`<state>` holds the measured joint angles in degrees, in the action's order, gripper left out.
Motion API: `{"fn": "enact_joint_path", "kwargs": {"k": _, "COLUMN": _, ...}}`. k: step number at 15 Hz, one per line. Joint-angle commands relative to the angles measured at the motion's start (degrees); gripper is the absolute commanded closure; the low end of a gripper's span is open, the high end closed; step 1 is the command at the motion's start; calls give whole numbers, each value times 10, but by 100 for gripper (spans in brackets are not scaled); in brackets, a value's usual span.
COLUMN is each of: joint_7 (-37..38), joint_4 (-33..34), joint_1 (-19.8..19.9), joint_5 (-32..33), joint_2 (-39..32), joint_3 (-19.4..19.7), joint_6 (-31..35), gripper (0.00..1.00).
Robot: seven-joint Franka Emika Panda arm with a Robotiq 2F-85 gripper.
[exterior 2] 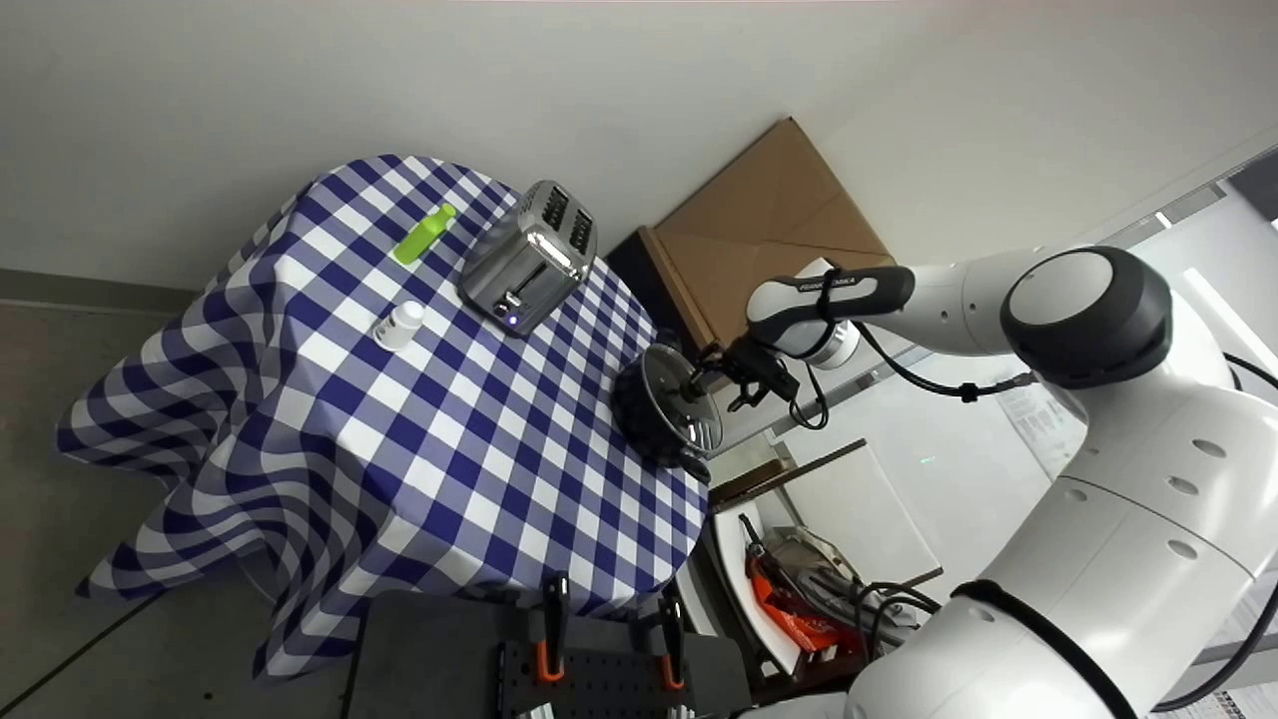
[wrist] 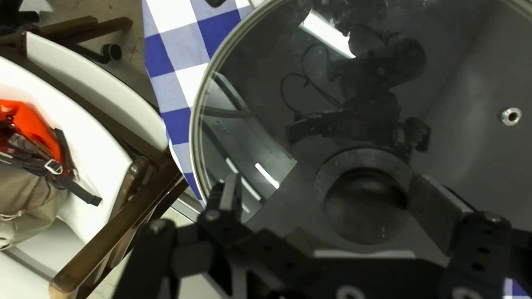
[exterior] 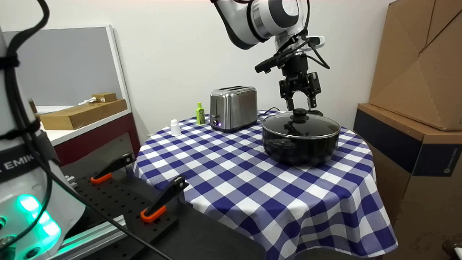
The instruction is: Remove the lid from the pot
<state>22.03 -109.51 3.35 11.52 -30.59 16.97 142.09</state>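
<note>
Tool (exterior: 301, 103) spread wide, holding nothing, hangs over the lid (exterior: 316, 128), whose knob (exterior: 299, 115) lies below, nearer the finger (wrist: 436, 211) on the wrist view's right; centring before gripping looks needed. That lid covers the pot (exterior: 303, 153), standing on the table (exterior: 231, 180), apart from the toaster (exterior: 236, 108).

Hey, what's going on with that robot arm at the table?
A robot arm has its open gripper at the knob of the glass lid, apparently about to take it off the pot. Nothing is gripped yet, and the lid sits on the pot. A toaster stands apart on the same checked cloth.
</note>
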Motion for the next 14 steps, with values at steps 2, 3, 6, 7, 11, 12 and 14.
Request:
{"fn": "enact_joint_path", "kwargs": {"k": 2, "joint_7": 40, "joint_4": 25, "joint_1": -16, "joint_5": 15, "joint_2": -24, "joint_3": 15, "joint_6": 6, "gripper": 0}}
{"fn": "enact_joint_path", "kwargs": {"k": 3, "joint_7": 42, "joint_4": 28, "joint_1": -17, "joint_5": 14, "joint_2": -27, "joint_3": 16, "joint_6": 7, "gripper": 0}}
{"fn": "enact_joint_path", "kwargs": {"k": 6, "joint_7": 45, "joint_4": 34, "joint_1": -16, "joint_5": 13, "joint_2": -32, "joint_3": 18, "joint_6": 11, "gripper": 0}}
{"fn": "enact_joint_path", "kwargs": {"k": 7, "joint_7": 44, "joint_4": 34, "joint_1": -16, "joint_5": 14, "joint_2": -34, "joint_3": 19, "joint_6": 11, "gripper": 0}}
{"fn": "enact_joint_path", "kwargs": {"k": 11, "joint_7": 38, "joint_4": 36, "joint_1": -17, "joint_5": 12, "joint_2": -43, "joint_3": 16, "joint_6": 13, "gripper": 34}}
{"fn": "enact_joint_path", "kwargs": {"k": 12, "joint_7": 37, "joint_4": 36, "joint_1": -18, "joint_5": 12, "joint_2": -44, "joint_3": 16, "joint_6": 15, "gripper": 42}}
{"fn": "enact_joint_path", "kwargs": {"k": 14, "joint_7": 37, "joint_4": 35, "joint_1": -22, "joint_5": 13, "joint_2": -43, "joint_3": 17, "joint_6": 18, "gripper": 57}}
